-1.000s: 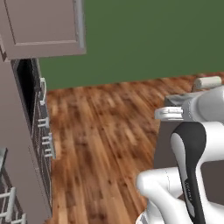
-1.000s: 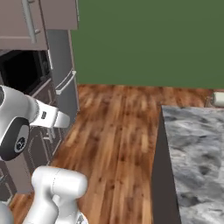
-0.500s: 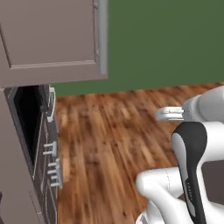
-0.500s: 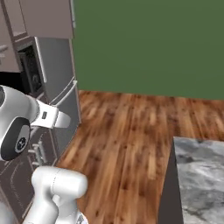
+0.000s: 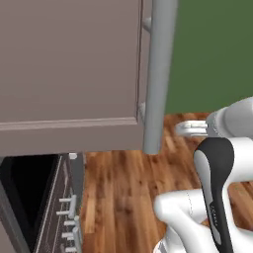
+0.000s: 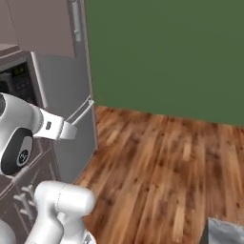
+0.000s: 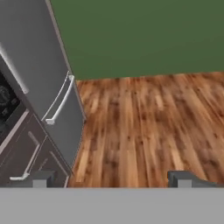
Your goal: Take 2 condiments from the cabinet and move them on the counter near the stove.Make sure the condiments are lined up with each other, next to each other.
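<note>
In the hand view my gripper [image 7: 111, 178] is open, its two dark fingertips [image 7: 37, 178] wide apart with nothing between them. It points across the wooden floor [image 7: 144, 127] toward a green wall. The condiments are out of view. A black microwave front, with a row of silver drawer handles below it, sits at the lower left of the left base view. A corner of the marble counter [image 6: 225, 231] shows at the bottom right of the right base view.
A large taupe cabinet front [image 5: 69, 64] hangs close overhead on the left. A grey fridge [image 7: 43, 83] with bar handles stands beside taupe drawers [image 7: 26, 153]. A black microwave [image 6: 14, 83] sits left of the fridge [image 6: 66, 95]. Open wooden floor [image 6: 162, 167] lies ahead and right.
Both base views have swung: the taupe cabinet and fridge loom much larger and closer, and the marble counter has slid almost out at the right. The arm holds its pose, gripper still open.
</note>
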